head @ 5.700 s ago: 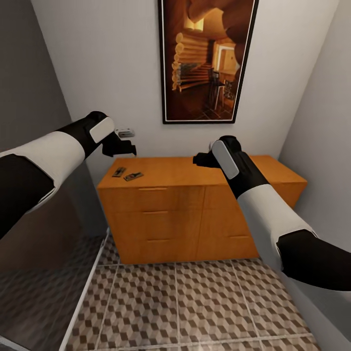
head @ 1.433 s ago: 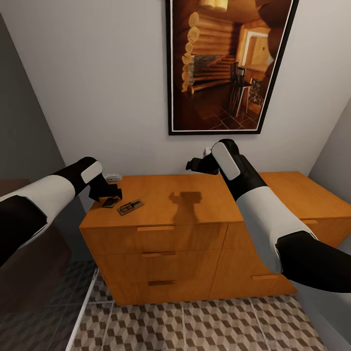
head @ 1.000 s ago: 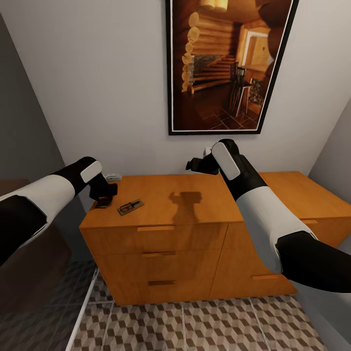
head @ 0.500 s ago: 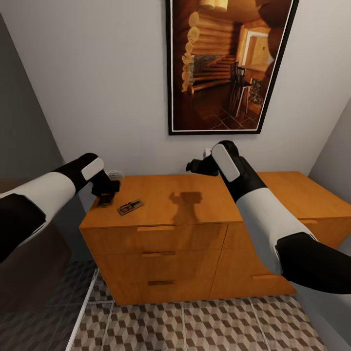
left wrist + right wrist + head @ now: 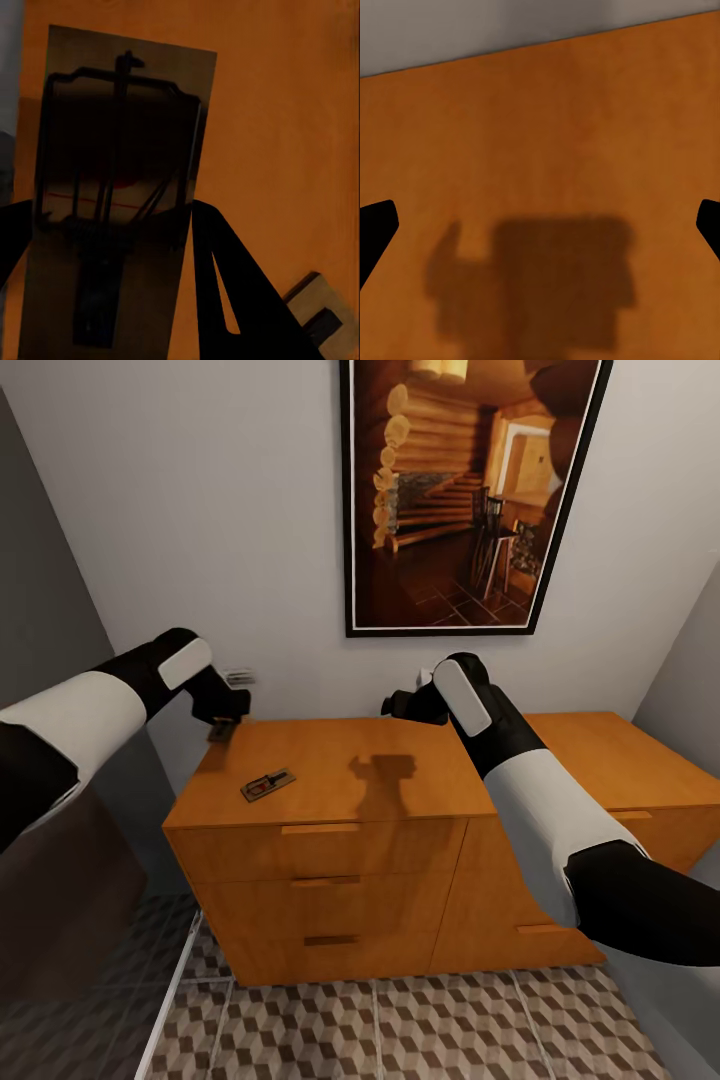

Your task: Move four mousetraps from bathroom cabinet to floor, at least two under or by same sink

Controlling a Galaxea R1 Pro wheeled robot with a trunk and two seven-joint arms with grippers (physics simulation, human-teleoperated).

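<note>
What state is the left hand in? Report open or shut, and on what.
Shut on a mousetrap. In the left wrist view the left hand has its dark fingers against both sides of it, raised above the cabinet top.

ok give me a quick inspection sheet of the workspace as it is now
surface: orange-brown cabinet top, flat, with the right arm's shadow on it
job's things: one mousetrap lying flat on the cabinet top near its left front; a second mousetrap held off the top by the left gripper; cube-pattern floor in front of the cabinet
clutter: nothing seen
grippers: left gripper shut on the second mousetrap above the cabinet's left rear corner; right gripper open and empty above the top, fingers spread wide
cables: nothing seen
surroundings: framed picture on the white wall above the cabinet
</note>
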